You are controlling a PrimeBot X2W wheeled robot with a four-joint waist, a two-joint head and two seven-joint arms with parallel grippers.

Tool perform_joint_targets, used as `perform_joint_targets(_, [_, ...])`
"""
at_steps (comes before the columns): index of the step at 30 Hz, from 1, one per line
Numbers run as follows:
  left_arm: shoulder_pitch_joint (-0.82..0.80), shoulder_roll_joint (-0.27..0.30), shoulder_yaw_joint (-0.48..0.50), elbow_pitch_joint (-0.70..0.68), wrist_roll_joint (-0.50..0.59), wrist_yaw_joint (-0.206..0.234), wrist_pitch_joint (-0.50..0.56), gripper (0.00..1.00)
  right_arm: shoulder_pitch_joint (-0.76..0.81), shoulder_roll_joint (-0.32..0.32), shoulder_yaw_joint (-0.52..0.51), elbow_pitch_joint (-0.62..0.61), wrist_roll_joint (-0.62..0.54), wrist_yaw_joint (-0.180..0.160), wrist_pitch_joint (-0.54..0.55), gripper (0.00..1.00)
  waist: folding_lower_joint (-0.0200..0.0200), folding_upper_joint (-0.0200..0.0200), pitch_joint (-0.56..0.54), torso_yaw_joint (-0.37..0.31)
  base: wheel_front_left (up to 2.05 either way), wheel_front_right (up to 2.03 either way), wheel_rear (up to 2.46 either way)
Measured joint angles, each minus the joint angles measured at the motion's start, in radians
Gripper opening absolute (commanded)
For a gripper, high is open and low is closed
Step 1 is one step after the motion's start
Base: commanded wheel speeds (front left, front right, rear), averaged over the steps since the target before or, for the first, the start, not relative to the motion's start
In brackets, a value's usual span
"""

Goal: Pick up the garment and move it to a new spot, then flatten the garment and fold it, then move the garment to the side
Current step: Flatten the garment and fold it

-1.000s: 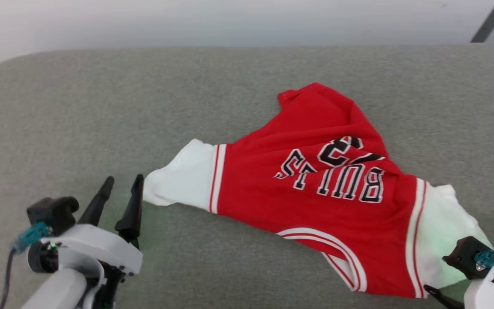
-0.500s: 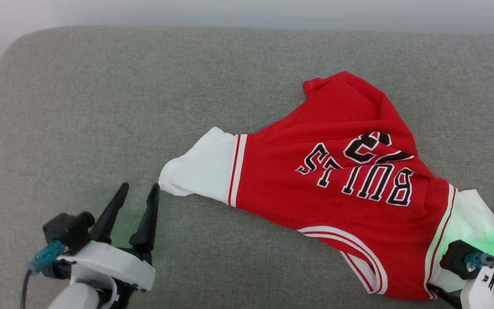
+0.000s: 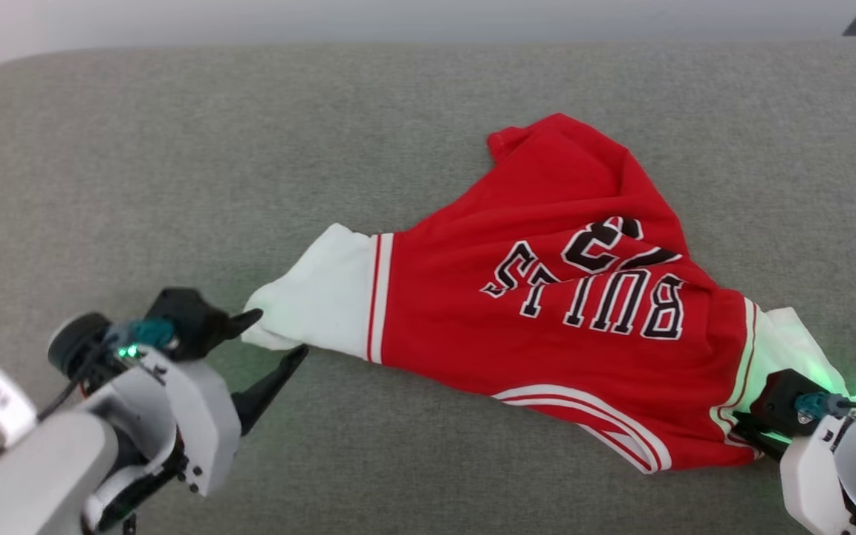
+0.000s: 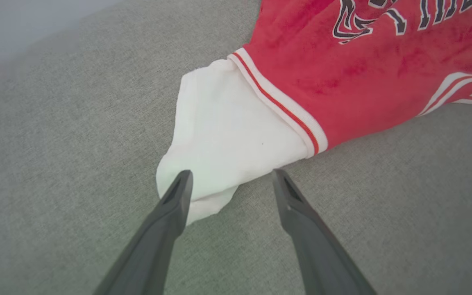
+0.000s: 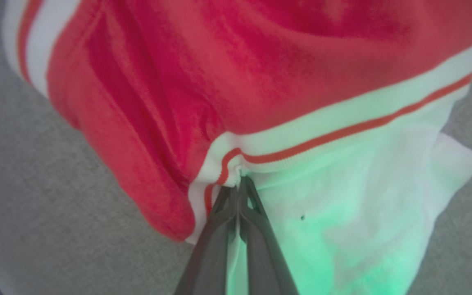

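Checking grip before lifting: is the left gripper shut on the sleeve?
No, the left gripper is open, its fingers straddling the white sleeve of the garment.

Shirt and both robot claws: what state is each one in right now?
garment: unfolded and wrinkled, lying on the grey cushion.
left gripper: open, fingers either side of the tip of one white sleeve, not yet closed.
right gripper: shut on the garment, pinching the striped seam of the other sleeve.
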Motion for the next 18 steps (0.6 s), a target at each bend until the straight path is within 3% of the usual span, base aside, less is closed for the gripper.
perform_joint_targets(7, [-0.194,0.095,-0.253,-0.062,-0.107,-0.005,0.191,1.0,-0.058,0.033,0.028,0.014,0.008,0.0,-0.013,0.0,0.0,0.0,0.022,-0.043,0.0,0.0,0.0])
perform_joint_targets(18, [-0.381,0.081,-0.476,0.122,-0.191,-0.005,0.104,1.0,-0.104,0.069,0.046,0.038,0.024,0.006,-0.055,0.0,0.0,0.0,0.072,-0.097,0.0,0.0,0.0])
